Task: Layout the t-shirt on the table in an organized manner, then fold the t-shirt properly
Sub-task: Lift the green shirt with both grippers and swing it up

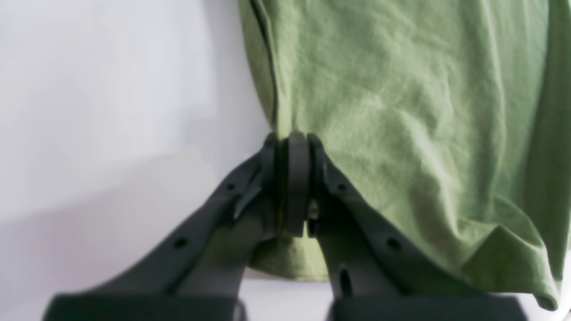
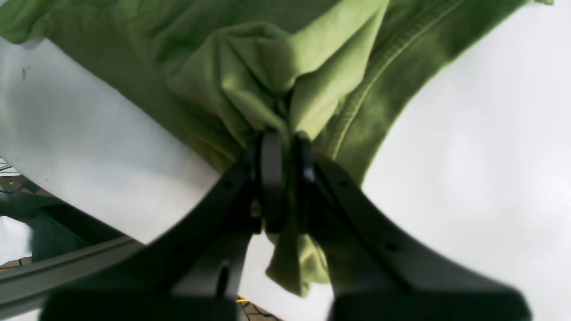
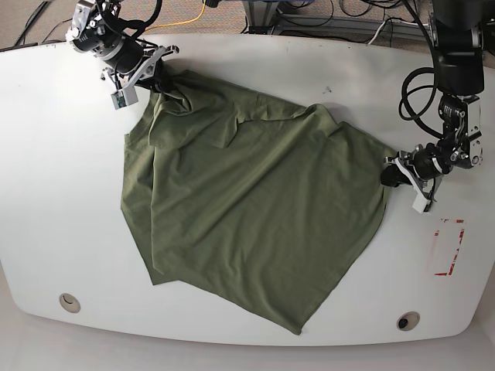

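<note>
The olive-green t-shirt [image 3: 247, 216] lies spread and wrinkled across the middle of the white table [image 3: 46, 154], stretched between both arms. My left gripper [image 1: 292, 147] is shut on the shirt's edge [image 1: 401, 111] at the base view's right side [image 3: 389, 175]. My right gripper [image 2: 281, 142] is shut on a bunched fold of the t-shirt [image 2: 250, 67] near the table's far left corner [image 3: 158, 77]. A ribbed hem [image 2: 379, 62] runs beside the right gripper. A loose flap [image 2: 294, 267] of the cloth hangs below its fingers.
A red tape rectangle [image 3: 448, 247] marks the table near the right edge. Two round grommet holes [image 3: 69, 301] [image 3: 407, 320] sit near the front edge. Cables [image 3: 332, 19] lie beyond the far edge. The table's edge and floor [image 2: 18, 187] show in the right wrist view.
</note>
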